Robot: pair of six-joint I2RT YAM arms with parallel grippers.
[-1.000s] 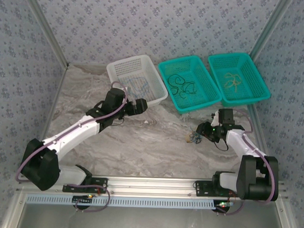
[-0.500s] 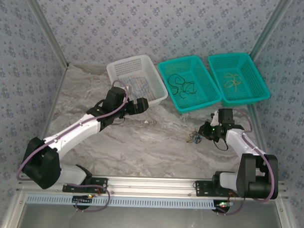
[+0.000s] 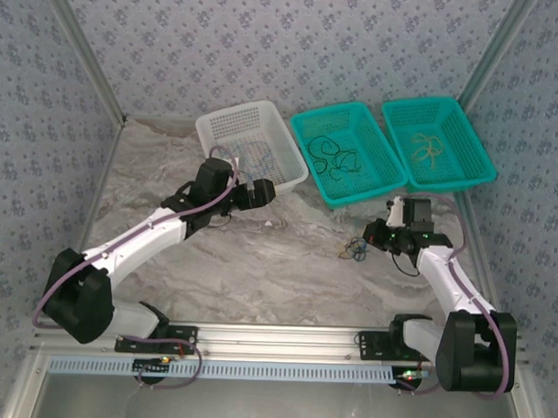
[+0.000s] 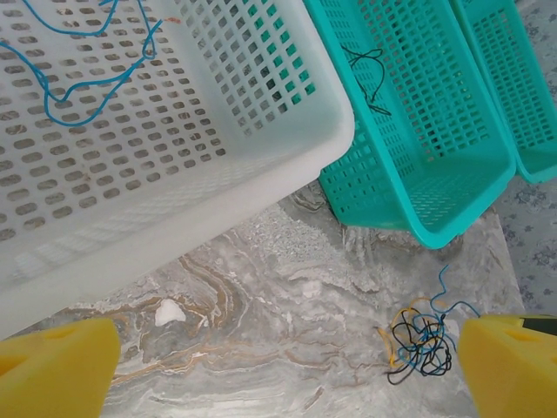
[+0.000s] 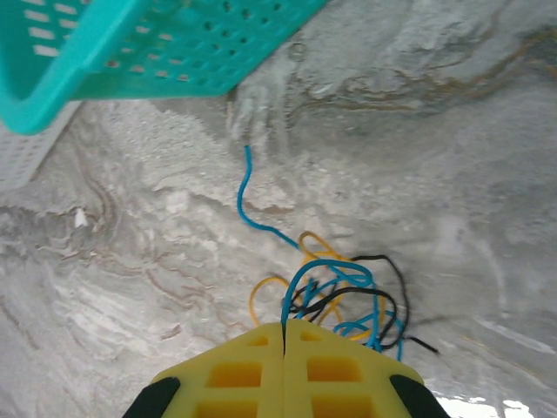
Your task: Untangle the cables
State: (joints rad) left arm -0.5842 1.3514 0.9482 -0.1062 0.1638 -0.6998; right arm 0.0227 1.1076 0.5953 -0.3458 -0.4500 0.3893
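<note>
A small tangle of blue, black and yellow cables (image 3: 355, 253) lies on the marbled table, right of centre. My right gripper (image 3: 375, 240) is at the tangle's right side. In the right wrist view its yellow fingers (image 5: 226, 374) are pressed together with a blue cable (image 5: 300, 287) from the tangle (image 5: 348, 296) pinched between them. My left gripper (image 3: 266, 192) hangs open by the near right corner of the white basket (image 3: 236, 114). In the left wrist view its fingers (image 4: 57, 366) stand wide apart, and the tangle (image 4: 422, 335) sits near the right finger.
Three baskets line the back: the white one holds blue cables (image 3: 249, 157), the middle teal basket (image 3: 330, 114) holds black ones (image 3: 334, 154), and the right teal basket (image 3: 425, 104) holds yellow ones (image 3: 428, 148). Patterned walls close in both sides.
My right gripper has shut on the blue cable and its wrist has shifted slightly toward the back. The left arm has stayed still.
</note>
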